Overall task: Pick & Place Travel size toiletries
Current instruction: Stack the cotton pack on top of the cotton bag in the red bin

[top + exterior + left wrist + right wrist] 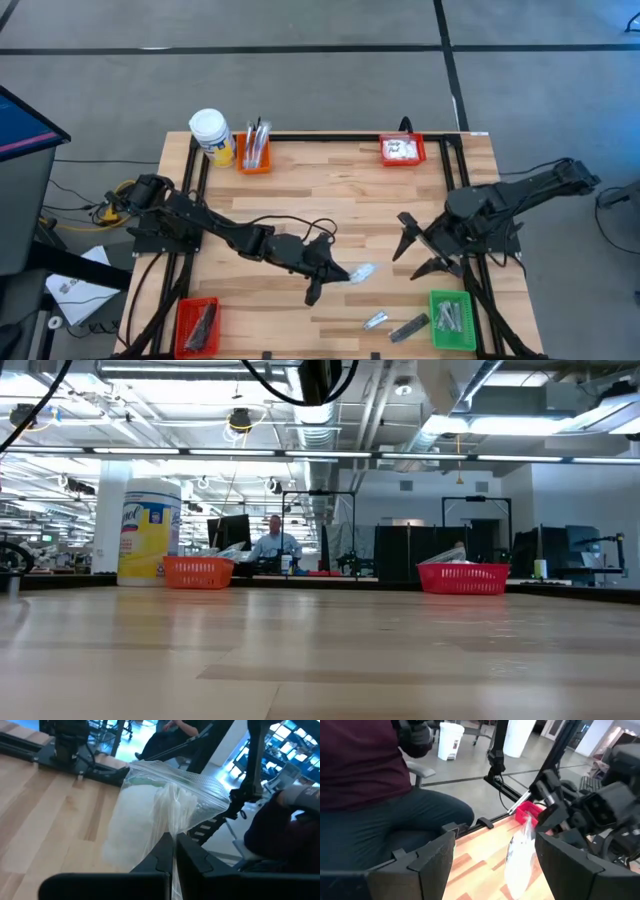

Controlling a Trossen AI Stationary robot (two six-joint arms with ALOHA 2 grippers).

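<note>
A white puffy plastic packet (363, 272) (150, 810) is held at mid-table by my left gripper (338, 272), which is shut on it. The same packet (520, 855) shows between the two spread fingers in the right wrist view. My right gripper (415, 252) (495, 855) stands open to the packet's right, a little apart, with nothing between its fingers. A silvery sachet (375, 320) and a dark grey bar (408, 327) lie flat on the table near the front edge. My left gripper pinches the packet's gathered plastic edge (172, 836) between its two shut fingers. The fingers come nearly level from the table's left. The puffy body sticks out ahead of the fingertips, above the table top.
An orange bin (253, 158) with toothbrushes and a yellow jar (212, 135) stand far left. A red bin (402, 150) with white packets is far right. Another red bin (197, 325) is near left and a green bin (450, 320) near right. A seated person (370, 780) is beside the table.
</note>
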